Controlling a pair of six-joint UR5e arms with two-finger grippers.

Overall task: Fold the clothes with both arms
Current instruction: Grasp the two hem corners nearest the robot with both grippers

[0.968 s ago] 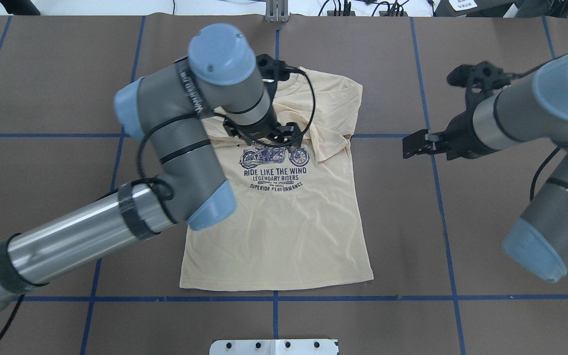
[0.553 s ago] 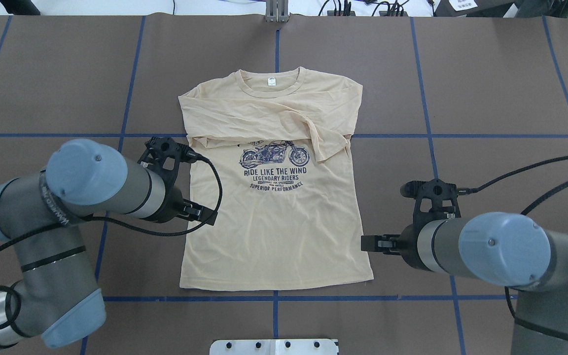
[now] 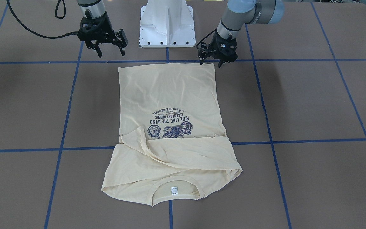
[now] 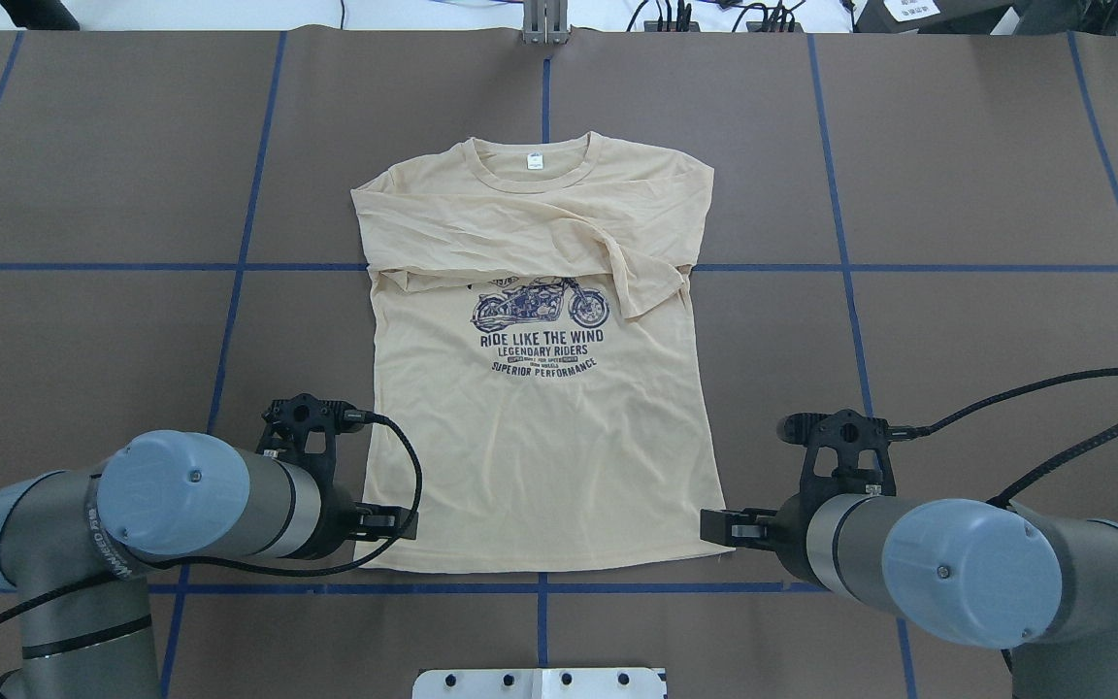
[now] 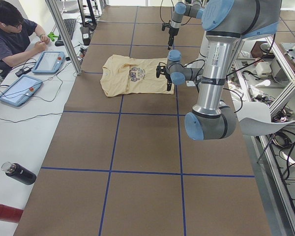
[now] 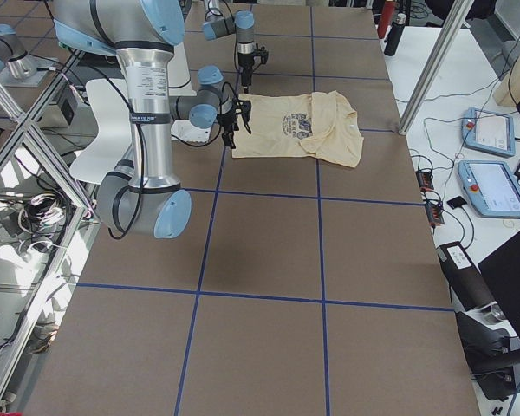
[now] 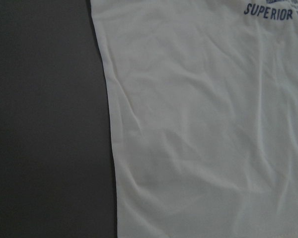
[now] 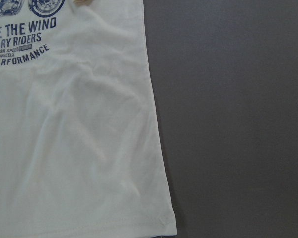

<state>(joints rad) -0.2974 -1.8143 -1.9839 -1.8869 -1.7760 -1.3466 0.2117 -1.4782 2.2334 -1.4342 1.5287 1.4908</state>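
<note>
The cream-yellow shirt [image 4: 540,456] lies flat on the brown table, print side up, neck tag away from the robot, and both sleeves folded across the chest. It also shows in the front view [image 3: 170,95]. My left gripper [image 4: 394,524] is open and empty, low at the hem's left corner [image 3: 214,61]. My right gripper [image 4: 719,526] is open and empty, just outside the hem's right corner [image 3: 110,51]. The left wrist view shows the shirt's [image 7: 203,124] side edge and hem. The right wrist view shows the shirt's [image 8: 74,148] hem corner.
The white pedestal base [image 3: 167,22] stands just behind the hem. Blue tape lines [image 4: 540,587] cross the brown table. An operator [image 5: 10,29] sits with tablets at the far side bench. Two bottles [image 5: 18,173] lie off the table's end.
Both arms swung back toward the robot. The left gripper left the shirt's chest for the left hem corner. The right gripper came from beside the right shoulder to the right hem corner.
</note>
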